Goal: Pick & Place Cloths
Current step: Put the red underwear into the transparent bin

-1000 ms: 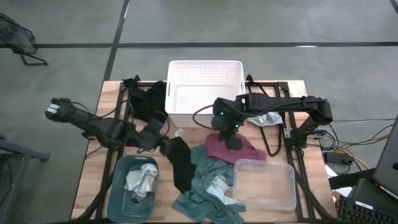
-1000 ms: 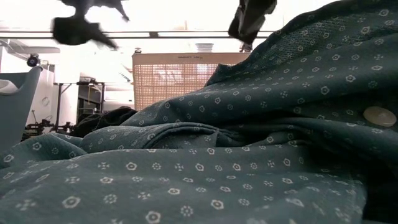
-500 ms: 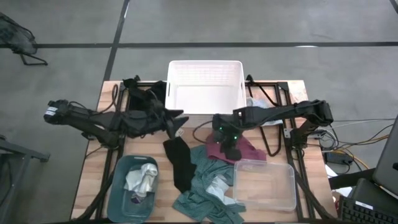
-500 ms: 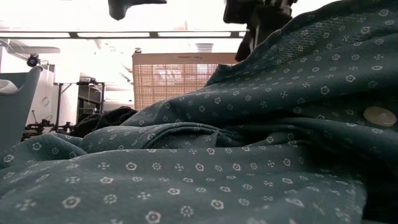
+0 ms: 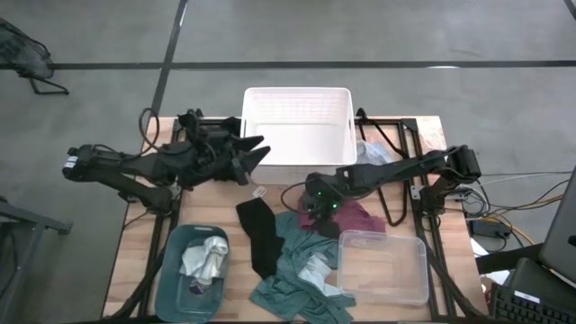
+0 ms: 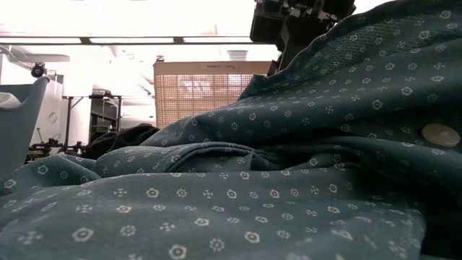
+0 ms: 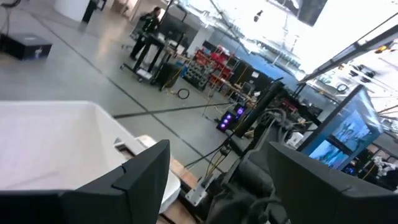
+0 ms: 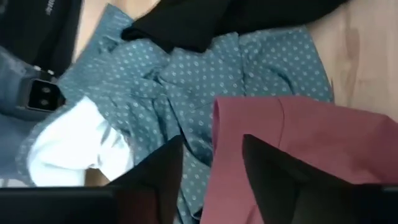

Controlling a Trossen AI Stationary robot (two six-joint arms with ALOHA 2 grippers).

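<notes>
Two arms worked above scattered cloths.
Right gripper [image 5: 322, 209] hovered parted, empty, over maroon cloth [image 8: 292, 155]; left gripper [image 5: 255, 154] spread, empty, beside white bin [image 5: 297, 126].

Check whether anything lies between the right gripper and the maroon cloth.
Nothing visible does. The right gripper hangs open directly over the maroon cloth, whose edge lies bare beside the teal dotted cloth; the clear bin sits alongside.

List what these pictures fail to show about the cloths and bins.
- Low view: the teal dotted cloth fills the lower part and the right and hides the table and the maroon cloth.
- High view: the maroon cloth lies partly under the right gripper and the clear bin.
- High view: the contents of the teal bin are too small to identify beyond light fabric.
</notes>
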